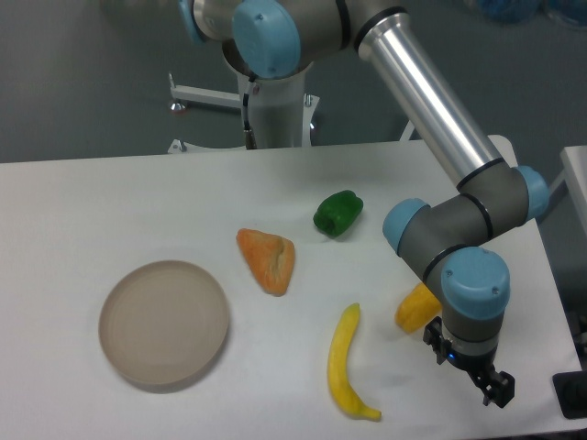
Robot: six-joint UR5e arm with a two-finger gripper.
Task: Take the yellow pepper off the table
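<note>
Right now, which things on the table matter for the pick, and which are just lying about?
For the job: small glossy yellow-orange pepper, partly behind the arm; black two-finger claw; flat white table.

Lying about: green pepper, long curved yellow banana, orange wedge-shaped piece, round beige plate.

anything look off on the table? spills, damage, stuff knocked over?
Nothing stands out. The yellow pepper, green pepper, banana, orange wedge and empty plate lie apart on the table, none visibly damaged or spilled. The arm partly hides the yellow pepper; the gripper sits just right of it.
</note>
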